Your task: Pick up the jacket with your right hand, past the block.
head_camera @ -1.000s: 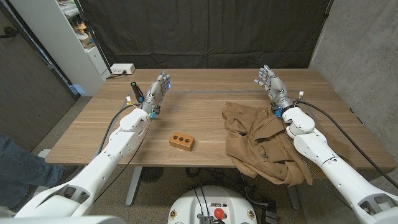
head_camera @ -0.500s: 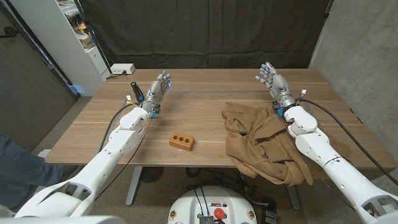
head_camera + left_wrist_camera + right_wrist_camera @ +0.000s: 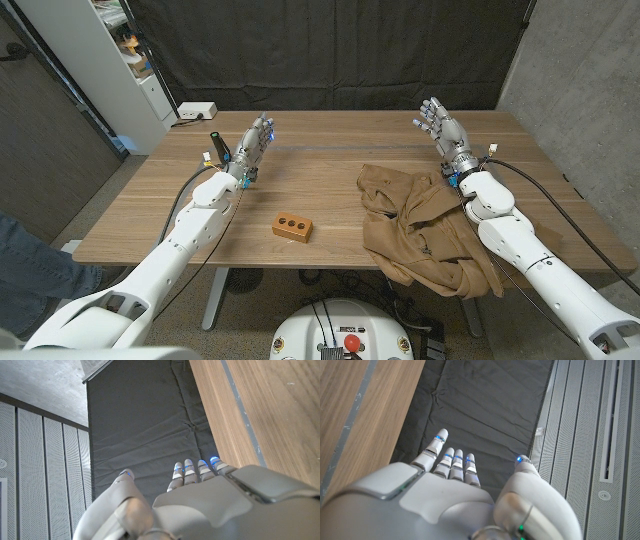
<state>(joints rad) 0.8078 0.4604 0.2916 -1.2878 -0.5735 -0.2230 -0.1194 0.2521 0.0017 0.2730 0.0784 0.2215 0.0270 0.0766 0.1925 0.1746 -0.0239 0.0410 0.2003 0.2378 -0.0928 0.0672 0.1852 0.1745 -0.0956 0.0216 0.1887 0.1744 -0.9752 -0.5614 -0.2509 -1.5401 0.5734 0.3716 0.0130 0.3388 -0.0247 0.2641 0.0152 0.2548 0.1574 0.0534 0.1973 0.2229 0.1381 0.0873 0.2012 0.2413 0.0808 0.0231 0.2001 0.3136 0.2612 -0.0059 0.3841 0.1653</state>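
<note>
The jacket [image 3: 425,232] drapes over the table [image 3: 330,190] edge, hem unclear.

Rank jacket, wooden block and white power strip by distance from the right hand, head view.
From the right hand, nearest first:
1. Jacket: brown, crumpled just before the hand, on the table's right part, draping over the near edge.
2. Wooden block: mid-table, left of the jacket.
3. White power strip: far left corner of the table.
</note>
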